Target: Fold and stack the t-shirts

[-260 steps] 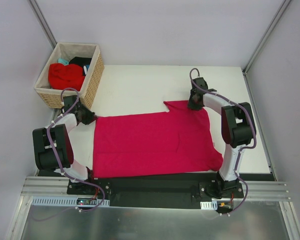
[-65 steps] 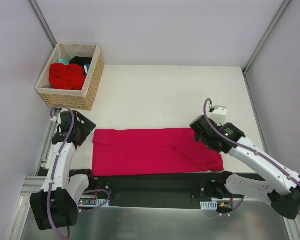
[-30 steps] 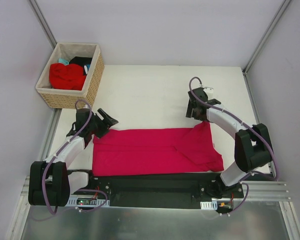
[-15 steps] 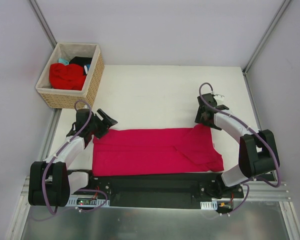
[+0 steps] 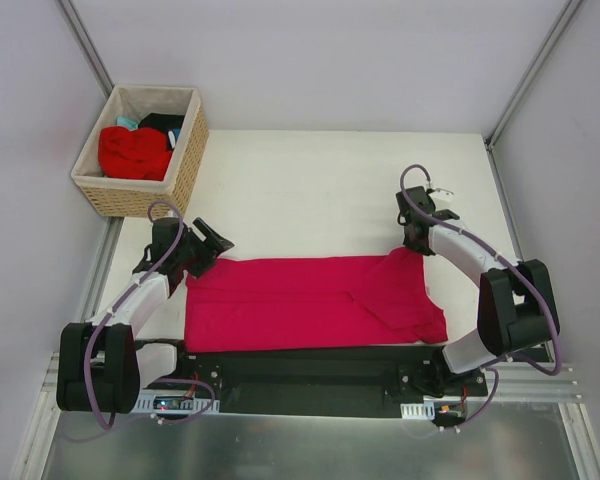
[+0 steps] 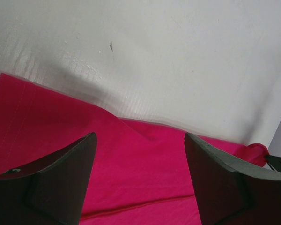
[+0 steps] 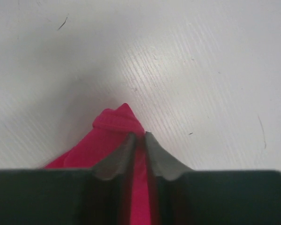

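A crimson-pink t-shirt lies folded into a long band along the table's near edge. My right gripper sits at its far right corner, jaws shut on a pinch of the cloth; a red strip shows between the right fingertips. My left gripper hovers open over the shirt's far left corner, with crimson cloth below its spread fingers and nothing between them. More t-shirts lie in the basket: a bright red one, a black one and a sliver of teal.
A woven wicker basket stands at the table's far left corner. White tabletop stretches beyond the shirt. Grey walls with metal posts close in the sides, and the arms' mounting rail runs along the near edge.
My right gripper shifted a little right onto the shirt's far right corner and its jaws closed on the cloth. The left arm rose a little and its gripper opened.
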